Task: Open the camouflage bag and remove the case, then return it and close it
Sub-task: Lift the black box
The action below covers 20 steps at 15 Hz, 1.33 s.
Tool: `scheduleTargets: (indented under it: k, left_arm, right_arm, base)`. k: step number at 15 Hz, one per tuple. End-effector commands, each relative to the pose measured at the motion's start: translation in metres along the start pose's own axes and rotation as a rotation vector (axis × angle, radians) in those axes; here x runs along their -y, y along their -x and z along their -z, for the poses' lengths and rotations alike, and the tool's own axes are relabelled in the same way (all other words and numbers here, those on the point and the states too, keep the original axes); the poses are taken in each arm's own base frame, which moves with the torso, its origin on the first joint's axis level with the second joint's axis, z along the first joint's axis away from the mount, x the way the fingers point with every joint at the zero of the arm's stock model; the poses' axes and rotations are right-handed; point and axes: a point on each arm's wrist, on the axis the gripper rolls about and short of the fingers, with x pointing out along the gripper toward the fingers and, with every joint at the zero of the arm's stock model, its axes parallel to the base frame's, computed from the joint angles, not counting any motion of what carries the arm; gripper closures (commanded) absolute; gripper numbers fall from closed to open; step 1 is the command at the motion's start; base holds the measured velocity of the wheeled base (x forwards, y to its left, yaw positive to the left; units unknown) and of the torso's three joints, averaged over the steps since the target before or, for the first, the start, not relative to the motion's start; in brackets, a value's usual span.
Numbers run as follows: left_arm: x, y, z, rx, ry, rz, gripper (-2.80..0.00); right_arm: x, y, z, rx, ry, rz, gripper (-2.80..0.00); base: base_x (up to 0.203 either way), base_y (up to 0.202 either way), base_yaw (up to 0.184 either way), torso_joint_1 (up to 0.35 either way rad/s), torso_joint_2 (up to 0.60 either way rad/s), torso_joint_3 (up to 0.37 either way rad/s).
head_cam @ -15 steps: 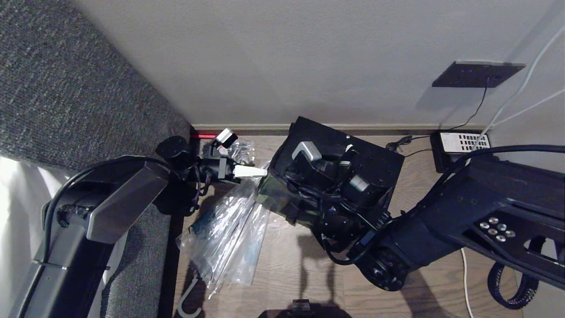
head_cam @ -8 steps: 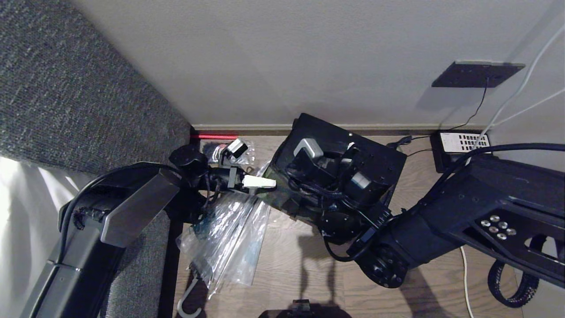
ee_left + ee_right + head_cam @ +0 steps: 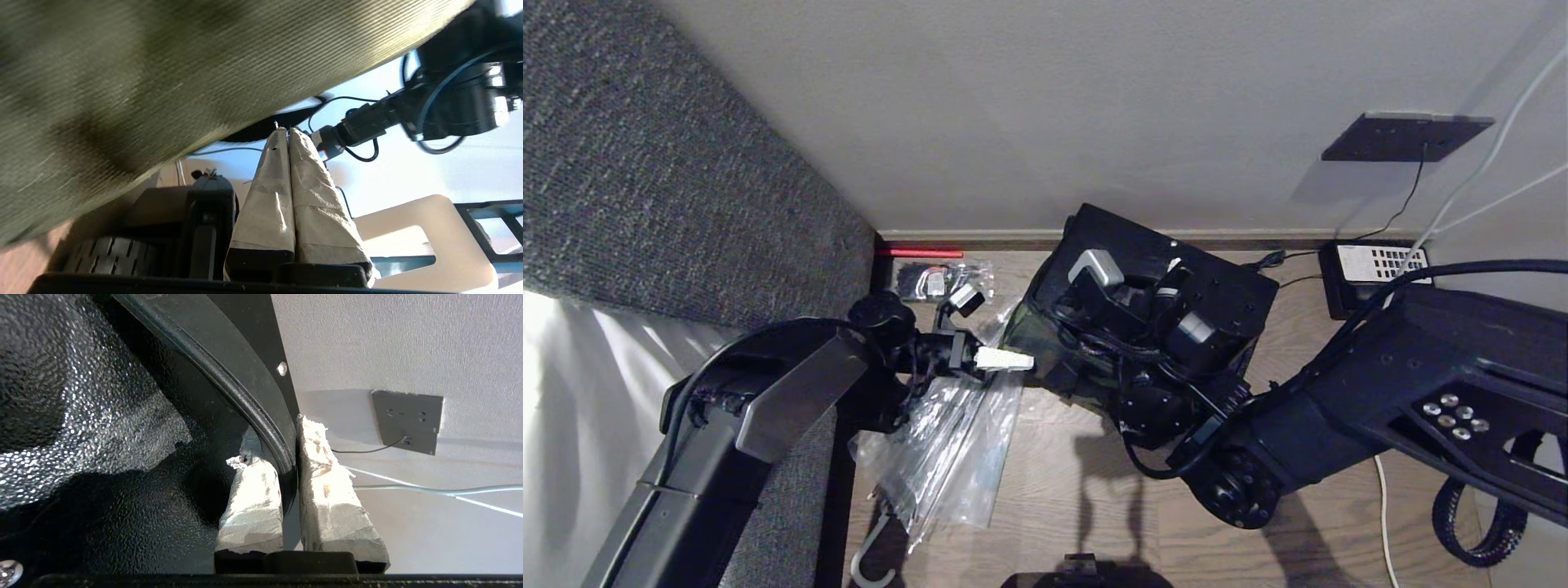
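So here we've got the camouflage bag [image 3: 1045, 359] sitting on the wood floor [image 3: 1078, 498] right up against the wall [image 3: 1045, 106], between our two arms, with its black lid flipped up toward the wall. Our right gripper [image 3: 282, 457] is reaching in from the right and is pinched on the rim of that lid: in the right wrist view the two taped fingers [image 3: 327, 490] sit either side of the black piping edge, nearly closed with just the rim between them, and the bumpy dark lining fills the left of the shot. Our left gripper [image 3: 1013, 359] comes in from the left, pointing sideways at the bag's left end, tip right at the camo side. In the left wrist view its two fingers [image 3: 265, 204] are pressed flat together with nothing between them, and the green camo fabric [image 3: 143, 81] looms very close beside them; we can't tell if they actually touch it. Just beside the bag on the left lies a clear plastic-wrapped umbrella [image 3: 947, 449], under the left arm. There's a grey sofa [image 3: 645, 180] on the left, plus a dark wall socket [image 3: 1405, 135] and a power strip [image 3: 1380, 261] off to the right.
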Motion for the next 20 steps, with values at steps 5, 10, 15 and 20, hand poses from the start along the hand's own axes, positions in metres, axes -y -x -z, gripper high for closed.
scheduleTargets:
  k: [5,10,15,20]
  left_arm:
    - [0.008,-0.012,-0.001,-0.026,0.000,0.020,0.00]
    - [0.020,-0.012,-0.004,-0.028,0.136,0.019,0.00]
    - [0.034,-0.012,-0.005,-0.029,0.135,0.019,0.00]
    - [0.036,-0.027,-0.007,-0.054,0.135,0.039,-2.80]
  right_arm:
    - [0.004,-0.001,-0.001,-0.004,-0.003,0.010,0.00]
    - [0.002,0.000,0.001,-0.006,0.004,0.003,0.00]
    - [0.001,0.001,0.002,-0.005,0.007,0.001,0.00]
    - [0.000,0.001,0.002,-0.007,0.005,0.001,0.00]
  base:
    - [0.000,0.000,0.000,0.000,0.00,0.000]
    - [0.000,0.000,0.000,0.000,0.00,0.000]
    - [0.000,0.000,0.000,0.000,0.00,0.000]
    - [0.000,0.000,0.000,0.000,0.00,0.000]
